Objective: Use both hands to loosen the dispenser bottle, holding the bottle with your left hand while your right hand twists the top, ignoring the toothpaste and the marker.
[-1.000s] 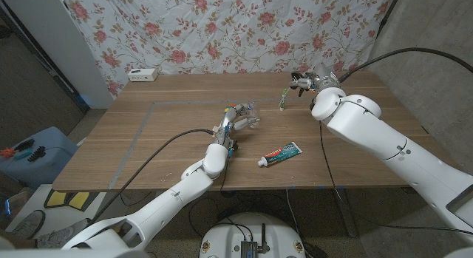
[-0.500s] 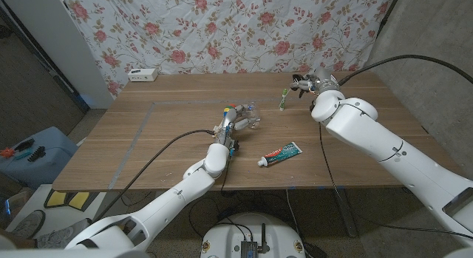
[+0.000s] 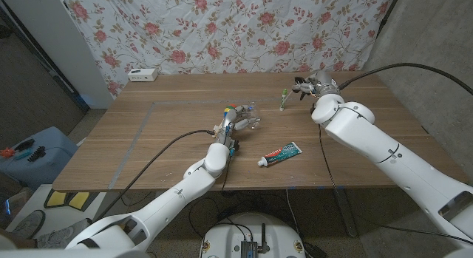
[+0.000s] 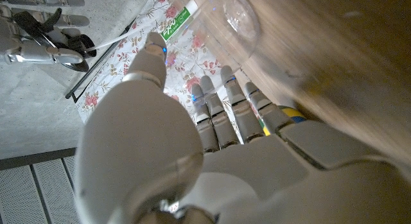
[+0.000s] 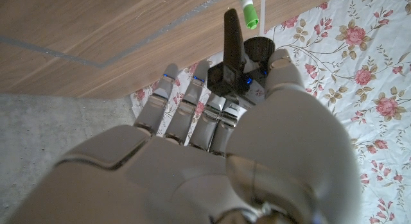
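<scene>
Two hands are apart: your left hand (image 3: 238,123) grips the clear dispenser bottle (image 3: 248,114) mid-table.
Your right hand (image 3: 307,86) holds the black pump top (image 5: 232,54), well apart from the bottle, near the green marker (image 3: 281,99). Toothpaste (image 3: 280,154) lies nearer the table (image 3: 148,140) front edge.

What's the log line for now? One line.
left hand grips bottle | right hand holds black pump top, off bottle | toothpaste, marker untouched
</scene>
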You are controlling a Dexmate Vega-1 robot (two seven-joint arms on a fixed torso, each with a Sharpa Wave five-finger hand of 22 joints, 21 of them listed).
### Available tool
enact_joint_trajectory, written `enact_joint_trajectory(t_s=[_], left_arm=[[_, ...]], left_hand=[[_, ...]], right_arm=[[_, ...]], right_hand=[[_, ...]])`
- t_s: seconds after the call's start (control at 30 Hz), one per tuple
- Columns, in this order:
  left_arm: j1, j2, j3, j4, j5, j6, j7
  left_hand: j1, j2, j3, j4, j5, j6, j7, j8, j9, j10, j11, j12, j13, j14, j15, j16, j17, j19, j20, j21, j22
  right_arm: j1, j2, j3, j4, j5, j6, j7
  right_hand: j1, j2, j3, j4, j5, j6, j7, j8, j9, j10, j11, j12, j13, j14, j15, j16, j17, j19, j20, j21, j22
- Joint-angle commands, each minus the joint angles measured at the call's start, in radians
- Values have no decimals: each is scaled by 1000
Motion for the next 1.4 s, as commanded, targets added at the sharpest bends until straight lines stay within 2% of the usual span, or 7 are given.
enact_joint_trajectory(t_s=[0.03,0.17,0.23,0.43,0.9,1.3,1.4], left_arm=[[1,8,-1,-12,-21,29,-19],[1,10,-3,-14,-25,31,-21],[2,11,-4,-14,-28,31,-22],[4,12,-9,-14,-43,29,-29],[4,17,-17,-13,-74,36,-51],[-3,23,-16,-11,-84,38,-71],[-5,25,-15,-13,-86,37,-77]], left_hand=[[-114,128,74,81,1,18,-26,-6,6,33,-31,-1,5,2,-81,1,2,-7,4,-6,4],[-121,125,71,82,0,7,-27,-14,6,24,-25,-8,4,-3,-78,-1,2,-10,7,-8,4],[-121,124,68,81,-2,-4,-29,-22,6,13,-13,-14,4,-18,-64,-4,4,-11,10,-9,4],[-135,111,52,82,-10,-63,-37,-57,5,-26,-2,-38,-3,-47,-55,-10,7,-15,21,-12,4],[-159,74,26,78,-26,-136,-29,-111,2,-99,26,-84,-23,-152,-15,-31,1,-44,63,-20,6],[-178,46,-7,80,-46,-209,-15,-153,0,-159,48,-114,-45,-227,7,-31,-3,-60,76,-20,7],[-177,35,-12,77,-50,-219,-19,-158,-1,-165,46,-116,-49,-238,9,-31,-4,-65,77,-20,7]], right_arm=[[-20,25,18,51,1,33,-12],[-21,32,22,66,4,35,-13],[-22,35,23,71,5,36,-13],[-18,41,23,86,8,38,-12],[-6,53,14,118,7,41,-15],[-7,62,16,136,9,48,-20],[-10,63,18,137,11,51,-21]], right_hand=[[-4,4,2,3,-1,4,-11,5,2,-8,-8,-1,2,1,-96,-3,1,-2,-1,1,4],[-5,4,1,4,-2,-4,-10,2,1,-13,-5,-4,0,0,-95,-3,3,-3,-1,1,4],[-4,5,1,3,-3,-5,-10,1,1,-13,-5,-4,-1,-1,-95,-2,4,-3,-1,2,4],[-5,5,0,3,-4,-4,-11,2,0,-9,-5,-3,-3,-1,-93,-3,5,-3,-1,2,4],[-5,6,-1,2,-7,-4,-11,2,-1,-13,-6,-4,-4,-2,-94,-7,4,-3,-2,2,4],[-5,6,0,1,-8,-6,-13,2,-2,-12,-5,-3,-4,-3,-93,-10,3,-4,-2,2,4],[-6,7,-1,1,-8,-5,-13,2,-2,-12,-6,-3,-3,-2,-93,-9,5,-3,-1,3,4]])
